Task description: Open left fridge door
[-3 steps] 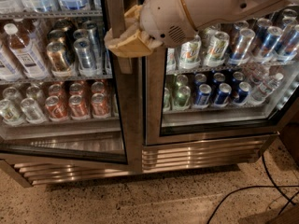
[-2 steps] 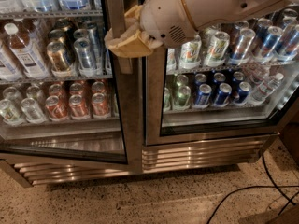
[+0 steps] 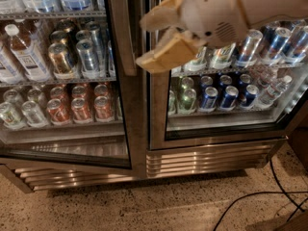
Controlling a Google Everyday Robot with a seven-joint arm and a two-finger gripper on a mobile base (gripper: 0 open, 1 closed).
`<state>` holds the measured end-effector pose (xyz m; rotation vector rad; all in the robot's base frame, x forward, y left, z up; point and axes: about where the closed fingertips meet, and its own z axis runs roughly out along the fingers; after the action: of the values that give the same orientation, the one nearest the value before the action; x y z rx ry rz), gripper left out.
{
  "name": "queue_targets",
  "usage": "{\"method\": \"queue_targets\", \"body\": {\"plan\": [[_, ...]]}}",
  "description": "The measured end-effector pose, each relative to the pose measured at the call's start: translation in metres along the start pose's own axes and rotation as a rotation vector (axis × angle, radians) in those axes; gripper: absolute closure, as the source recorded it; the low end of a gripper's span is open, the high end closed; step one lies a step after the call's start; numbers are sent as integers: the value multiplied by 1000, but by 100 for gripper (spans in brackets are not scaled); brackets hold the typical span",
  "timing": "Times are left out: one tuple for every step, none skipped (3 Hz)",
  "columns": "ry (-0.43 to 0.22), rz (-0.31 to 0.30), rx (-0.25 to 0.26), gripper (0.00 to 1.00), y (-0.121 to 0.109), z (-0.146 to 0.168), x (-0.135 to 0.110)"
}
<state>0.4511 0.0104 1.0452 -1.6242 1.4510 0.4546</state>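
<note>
The left fridge door (image 3: 136, 129) has a glass pane and a brushed-steel frame. It fills the left half of the view, and its bottom edge slants as if it stands slightly ajar. Its vertical steel handle (image 3: 121, 32) runs down the door's right side. My gripper (image 3: 141, 43) is at the top centre, in front of the seam between the two doors. Its two tan fingers (image 3: 163, 54) are spread apart and point left, with their tips just right of the handle. They hold nothing.
The right glass door (image 3: 159, 105) is shut. Both sides have shelves of cans (image 3: 82, 107) and bottles (image 3: 21, 52). A steel grille (image 3: 207, 158) runs along the base. Black cables (image 3: 250, 198) lie on the speckled floor at the lower right.
The fingers now stand further apart, with the upper one stretched left. The gripper sits slightly higher and further right against the door seam.
</note>
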Motion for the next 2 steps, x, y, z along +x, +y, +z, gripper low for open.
{"method": "queue_targets", "body": {"plan": [[79, 55, 123, 0, 19, -74, 13], [173, 79, 328, 0, 47, -153, -13]]}}
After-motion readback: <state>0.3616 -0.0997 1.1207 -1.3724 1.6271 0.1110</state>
